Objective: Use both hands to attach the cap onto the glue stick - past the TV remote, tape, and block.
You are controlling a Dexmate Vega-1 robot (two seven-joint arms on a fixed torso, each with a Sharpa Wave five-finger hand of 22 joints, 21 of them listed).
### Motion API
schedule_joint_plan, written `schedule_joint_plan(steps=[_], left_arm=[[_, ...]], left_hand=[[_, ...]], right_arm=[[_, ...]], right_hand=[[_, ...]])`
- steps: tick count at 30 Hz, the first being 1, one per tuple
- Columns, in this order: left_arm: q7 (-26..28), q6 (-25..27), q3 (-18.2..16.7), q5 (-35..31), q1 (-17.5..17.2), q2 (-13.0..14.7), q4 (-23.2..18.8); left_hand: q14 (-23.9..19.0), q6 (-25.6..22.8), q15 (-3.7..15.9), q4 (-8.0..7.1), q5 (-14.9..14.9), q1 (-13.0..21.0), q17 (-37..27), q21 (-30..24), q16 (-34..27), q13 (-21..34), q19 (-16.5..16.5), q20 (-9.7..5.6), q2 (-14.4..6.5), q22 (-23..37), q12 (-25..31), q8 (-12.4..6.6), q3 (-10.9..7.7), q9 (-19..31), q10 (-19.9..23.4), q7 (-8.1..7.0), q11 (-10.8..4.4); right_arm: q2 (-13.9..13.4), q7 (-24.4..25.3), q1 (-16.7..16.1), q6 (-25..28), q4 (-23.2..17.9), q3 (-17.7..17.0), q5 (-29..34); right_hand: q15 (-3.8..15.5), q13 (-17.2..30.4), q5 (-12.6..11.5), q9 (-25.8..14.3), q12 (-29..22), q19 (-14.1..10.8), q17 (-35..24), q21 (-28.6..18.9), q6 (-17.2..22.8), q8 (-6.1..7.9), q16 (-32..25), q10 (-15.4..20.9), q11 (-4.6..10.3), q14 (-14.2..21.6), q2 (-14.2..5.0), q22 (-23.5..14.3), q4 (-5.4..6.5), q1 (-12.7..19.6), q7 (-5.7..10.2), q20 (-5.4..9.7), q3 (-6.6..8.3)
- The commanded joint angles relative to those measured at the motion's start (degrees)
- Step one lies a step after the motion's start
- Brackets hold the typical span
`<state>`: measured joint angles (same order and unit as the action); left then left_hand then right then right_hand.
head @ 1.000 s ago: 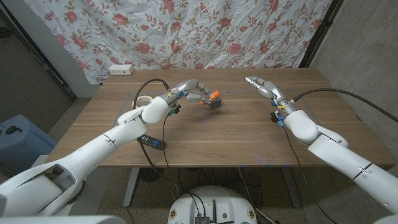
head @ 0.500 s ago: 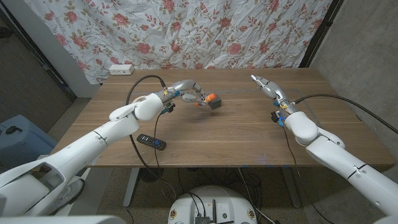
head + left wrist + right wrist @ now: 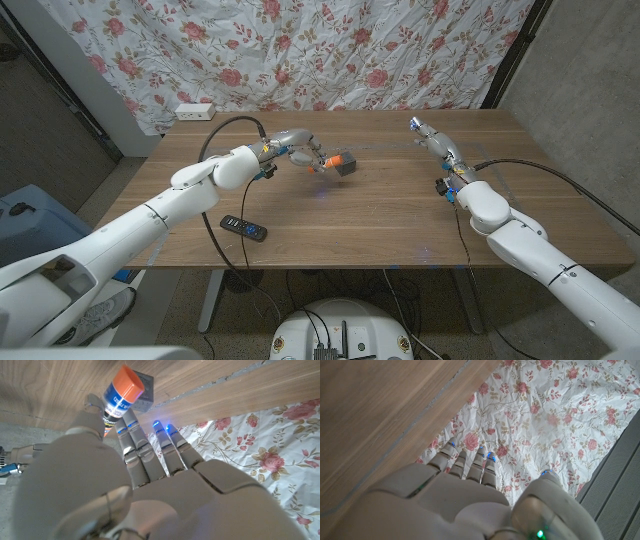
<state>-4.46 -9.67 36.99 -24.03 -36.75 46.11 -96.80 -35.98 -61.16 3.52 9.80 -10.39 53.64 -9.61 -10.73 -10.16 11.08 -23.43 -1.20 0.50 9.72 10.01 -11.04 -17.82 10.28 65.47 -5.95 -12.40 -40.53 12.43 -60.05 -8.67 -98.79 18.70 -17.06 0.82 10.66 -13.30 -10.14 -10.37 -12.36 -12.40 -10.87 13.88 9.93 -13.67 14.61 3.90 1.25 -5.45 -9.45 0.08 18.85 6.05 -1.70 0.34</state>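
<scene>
The glue stick [image 3: 333,161] has a blue-and-white label and an orange end [image 3: 125,383]. My left hand [image 3: 297,149] pinches it between thumb and fingers [image 3: 134,440] over the far middle of the table. The orange end points to the right, close to a small grey block [image 3: 349,169] that stands on the wood [image 3: 144,399]. My right hand [image 3: 428,137] hovers at the far right with its fingers stretched out and nothing in it [image 3: 465,467]. About two hand lengths of table lie between the two hands.
A black TV remote [image 3: 244,228] lies near the front left edge of the wooden table [image 3: 380,215]. Cables run over both arms. A flowered cloth [image 3: 330,50] hangs behind the table, and a white power strip [image 3: 194,111] lies at the far left.
My left hand has drawn back a little to the left with the glue stick in it. My right hand has moved farther back and to the right.
</scene>
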Motion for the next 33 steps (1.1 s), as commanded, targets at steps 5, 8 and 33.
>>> schedule_joint_plan(steps=[5,8,33], left_arm=[[-2.9,0.8,1.1,-6.0,0.7,1.9,-2.0],[-2.8,0.4,1.1,-7.0,0.5,2.3,-2.3],[-6.6,-4.2,3.4,-15.3,2.7,3.7,-0.8]], left_hand=[[0.5,0.3,7.66,-0.66,-0.4,2.2,-0.2,0.2,-0.2,0.3,0.7,-0.11,-2.9,0.2,0.5,-0.27,-0.29,1.6,-0.4,-0.21,-0.18],[0.5,0.3,7.66,-0.65,-0.4,2.2,-0.2,0.2,-0.2,0.3,0.8,-0.15,-3.0,0.2,0.5,-0.30,-0.29,1.6,-0.5,-0.33,-0.19],[1.1,1.3,7.94,-0.40,-0.4,2.3,-0.3,0.3,-0.2,0.3,2.4,-0.21,-3.1,0.2,0.7,-0.23,-0.33,1.5,-1.5,-1.31,-0.34]], right_arm=[[1.9,-1.3,0.7,-2.4,3.6,0.3,-5.0],[1.7,-1.6,0.7,-1.8,3.5,0.3,-5.8],[5.7,-1.9,-0.2,-7.2,7.2,0.3,-10.2]], right_hand=[[0.32,0.0,0.1,-0.1,0.2,-0.2,-0.1,0.0,-2.9,-0.26,0.1,-1.7,-0.98,0.9,0.31,-0.1,0.42,-0.7,-0.53,2.42,0.09],[0.11,0.0,0.0,0.0,0.2,-0.2,-0.1,0.0,-3.4,-0.22,-0.2,-2.0,-0.89,1.9,0.25,-0.1,0.44,-0.8,-0.69,2.41,0.08],[-0.08,-0.1,-0.1,0.0,-0.2,-0.1,0.0,0.1,-3.5,0.44,0.1,-2.2,-0.86,1.9,-0.10,-0.1,0.65,-1.5,-1.47,1.95,0.06]])
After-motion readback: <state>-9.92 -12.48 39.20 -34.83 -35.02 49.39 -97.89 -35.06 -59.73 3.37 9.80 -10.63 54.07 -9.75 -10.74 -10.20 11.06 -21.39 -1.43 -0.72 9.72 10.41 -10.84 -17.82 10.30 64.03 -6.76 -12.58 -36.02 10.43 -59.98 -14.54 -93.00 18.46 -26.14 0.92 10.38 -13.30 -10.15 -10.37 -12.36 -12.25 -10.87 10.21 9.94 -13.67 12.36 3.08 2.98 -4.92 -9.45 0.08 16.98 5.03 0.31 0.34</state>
